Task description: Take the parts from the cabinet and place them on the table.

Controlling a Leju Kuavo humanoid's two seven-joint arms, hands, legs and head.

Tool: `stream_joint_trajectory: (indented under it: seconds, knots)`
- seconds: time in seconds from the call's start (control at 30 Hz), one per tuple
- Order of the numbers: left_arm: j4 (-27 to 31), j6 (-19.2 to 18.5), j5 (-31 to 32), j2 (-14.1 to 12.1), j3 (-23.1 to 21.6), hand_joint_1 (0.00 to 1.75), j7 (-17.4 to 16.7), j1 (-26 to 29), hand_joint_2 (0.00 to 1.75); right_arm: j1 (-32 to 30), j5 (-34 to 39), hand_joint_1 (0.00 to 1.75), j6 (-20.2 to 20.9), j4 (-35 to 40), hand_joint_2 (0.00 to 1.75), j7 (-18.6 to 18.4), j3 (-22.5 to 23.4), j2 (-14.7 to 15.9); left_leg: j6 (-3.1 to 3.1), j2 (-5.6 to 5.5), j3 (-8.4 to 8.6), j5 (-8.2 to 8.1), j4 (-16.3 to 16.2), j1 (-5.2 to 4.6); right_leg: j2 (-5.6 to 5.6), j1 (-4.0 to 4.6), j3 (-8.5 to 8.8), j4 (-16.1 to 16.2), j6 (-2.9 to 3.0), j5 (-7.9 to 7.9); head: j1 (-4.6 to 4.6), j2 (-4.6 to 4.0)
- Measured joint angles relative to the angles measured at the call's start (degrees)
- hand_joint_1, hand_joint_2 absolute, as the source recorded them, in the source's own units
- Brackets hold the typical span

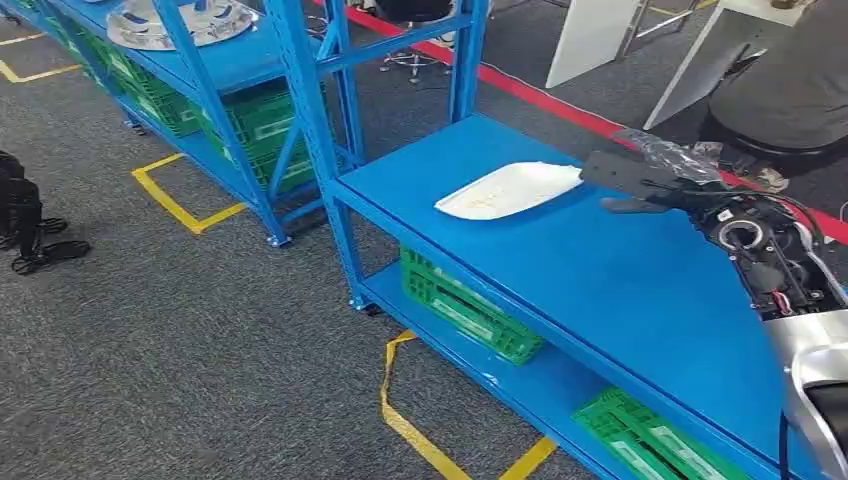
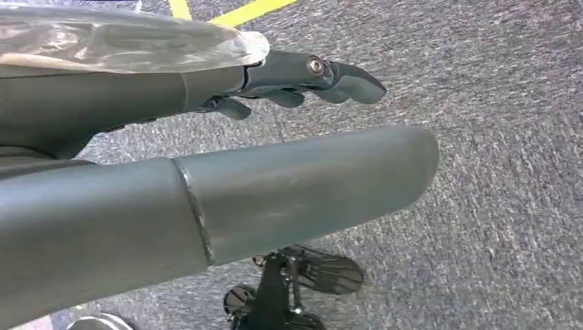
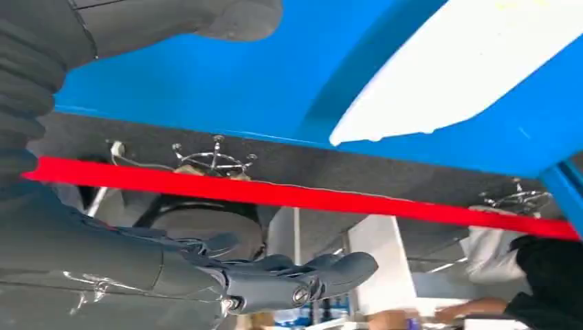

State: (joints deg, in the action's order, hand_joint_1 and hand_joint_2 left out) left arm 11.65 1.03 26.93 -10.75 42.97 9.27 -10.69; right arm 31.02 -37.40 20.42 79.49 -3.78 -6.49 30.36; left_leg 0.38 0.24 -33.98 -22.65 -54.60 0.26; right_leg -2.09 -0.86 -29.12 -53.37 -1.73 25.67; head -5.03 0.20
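My right robot hand (image 1: 640, 180) hovers empty, fingers spread, just beside the white part (image 1: 508, 190) lying flat on the blue desk (image 1: 620, 290), apparently released, so I should withdraw straight back without brushing it, left robot hand (image 2: 206, 130) hanging empty.

Part (image 1: 508, 190) on table (image 1: 640, 290) top; crates (image 1: 468, 308) on shelf below, cabinet (image 1: 215, 60) left
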Motion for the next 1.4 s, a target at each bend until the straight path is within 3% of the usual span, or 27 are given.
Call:
stream_joint_trajectory:
  seconds: [0.2,0.87,1.2,1.4]
  knots:
    - [0.0,-0.2,0.9,0.0,0.0,0.0,0.0,-0.6,0.0,1.8,-3.7,0.0,5.4,-2.3,1.75,3.0,-4.1,0.0,0.0,-0.01,0.0,0.01,0.0,0.01,-0.01,0.0,0.01,0.0,0.0,0.0,-0.02,0.0]
    - [0.0,-0.9,2.4,0.0,0.0,0.0,-0.7,-1.8,0.0,5.4,-7.3,0.0,8.6,-9.8,1.75,6.5,-12.5,1.0,-0.01,0.0,0.02,0.02,0.0,0.03,0.0,0.02,-0.01,0.0,0.0,0.0,-0.02,0.0]
    - [0.0,-0.9,2.4,0.0,0.0,0.0,-0.8,-2.1,0.0,6.8,-9.1,0.0,12.6,-13.0,1.75,6.3,-15.8,2.7,-0.01,0.0,0.02,0.02,0.0,0.03,0.01,0.02,-0.02,0.0,0.0,0.0,0.0,0.0]
    - [0.0,-1.0,2.5,0.0,0.0,0.0,-0.8,-2.0,0.0,6.9,-11.3,0.0,12.3,-14.1,1.75,6.1,-17.5,4.3,-0.01,0.01,0.01,0.02,0.0,0.03,0.02,0.03,-0.01,0.0,0.0,0.0,-0.02,0.0]
